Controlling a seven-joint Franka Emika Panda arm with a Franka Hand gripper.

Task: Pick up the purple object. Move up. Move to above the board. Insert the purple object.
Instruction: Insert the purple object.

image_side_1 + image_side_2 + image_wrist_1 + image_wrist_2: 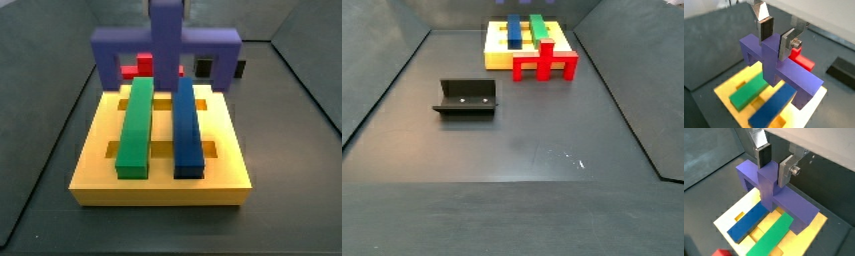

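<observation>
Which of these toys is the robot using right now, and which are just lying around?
In the job: purple object, held by the gripper over the board.
Lying about: green bar and dark-blue bar on the board, red block, fixture.

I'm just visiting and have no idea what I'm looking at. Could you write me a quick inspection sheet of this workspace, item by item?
Surface: dark grey floor, bare in the middle.
Job's things: the purple object stands upright over the far end of the yellow board, its prongs in the air above the board; it is not seated.
On the board: a green bar and a blue bar lie side by side.
Clutter: a red block on the floor beside the board; the black fixture stands apart.
Gripper: the gripper is at the purple object's stem, its fingers on either side.
Cables: nothing seen.
Surroundings: grey walls around the floor.
</observation>
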